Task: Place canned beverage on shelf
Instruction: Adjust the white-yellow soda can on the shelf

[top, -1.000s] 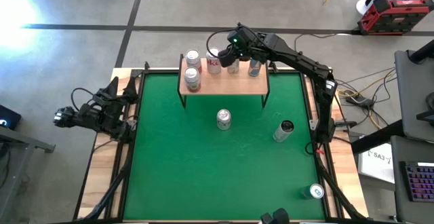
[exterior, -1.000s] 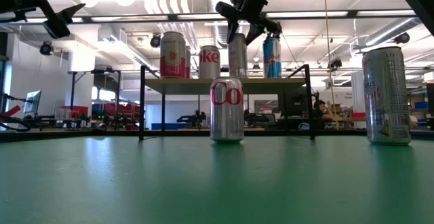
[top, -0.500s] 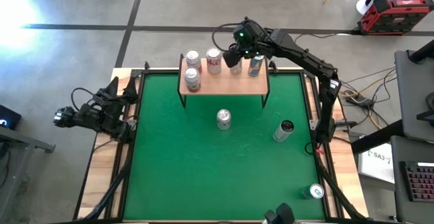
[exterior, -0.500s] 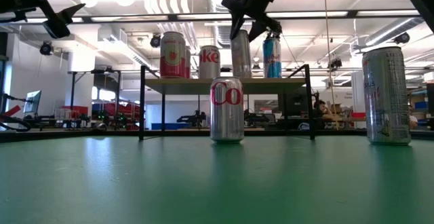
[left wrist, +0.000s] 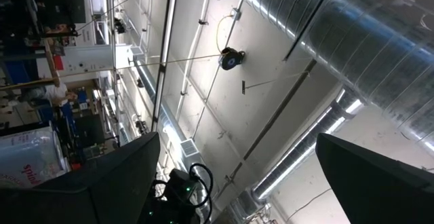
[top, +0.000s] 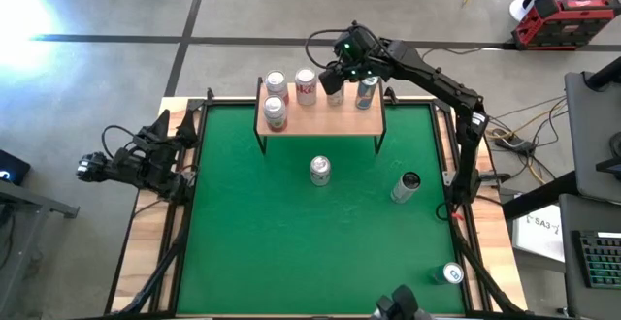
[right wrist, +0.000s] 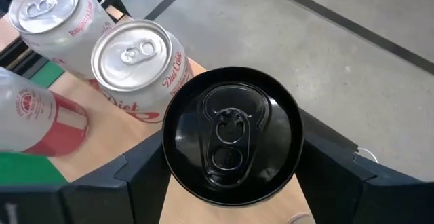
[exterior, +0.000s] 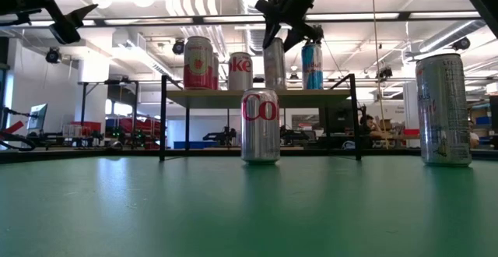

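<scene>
Now the right gripper's [top: 335, 80] jaws loosely straddle a black-topped can [right wrist: 232, 133] upright on the shelf [top: 320, 118].

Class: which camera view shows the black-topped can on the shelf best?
The right wrist view: the black-topped can fills it, between the right claw's fingers. The low view shows its side under that claw; the high view mostly hides it; the left wrist view misses it.
</scene>
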Controlling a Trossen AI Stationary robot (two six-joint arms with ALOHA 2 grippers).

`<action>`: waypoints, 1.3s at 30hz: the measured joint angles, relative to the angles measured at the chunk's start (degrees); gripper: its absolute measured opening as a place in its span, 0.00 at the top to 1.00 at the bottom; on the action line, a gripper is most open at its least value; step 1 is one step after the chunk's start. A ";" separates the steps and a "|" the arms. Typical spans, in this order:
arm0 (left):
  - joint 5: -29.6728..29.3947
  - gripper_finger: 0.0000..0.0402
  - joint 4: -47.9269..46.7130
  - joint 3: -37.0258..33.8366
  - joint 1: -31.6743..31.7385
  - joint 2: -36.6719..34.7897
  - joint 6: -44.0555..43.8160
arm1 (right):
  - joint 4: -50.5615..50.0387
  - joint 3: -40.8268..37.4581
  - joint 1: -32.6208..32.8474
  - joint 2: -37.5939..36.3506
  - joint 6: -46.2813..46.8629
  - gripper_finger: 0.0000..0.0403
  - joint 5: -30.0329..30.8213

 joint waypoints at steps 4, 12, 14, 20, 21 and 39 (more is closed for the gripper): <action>0.02 0.05 -0.02 0.00 0.01 0.00 0.00 | -1.02 -0.02 0.00 0.02 0.00 0.35 0.03; 0.00 0.05 -0.02 0.00 -0.01 0.00 0.00 | -1.01 -0.10 0.01 0.02 0.09 0.26 0.92; 0.02 0.05 -0.02 0.00 0.02 0.00 0.00 | -0.98 -0.09 0.02 0.01 0.11 0.23 1.21; 0.01 0.05 -0.02 0.00 0.00 0.00 0.00 | -1.00 -0.10 0.39 0.02 2.99 0.16 2.70; 0.01 0.05 -0.02 0.00 0.00 0.00 0.00 | -1.16 -0.10 0.66 0.02 3.94 0.15 3.59; 0.02 0.05 -0.04 0.00 0.00 0.00 0.00 | -3.36 -0.13 9.35 0.52 26.53 0.11 24.69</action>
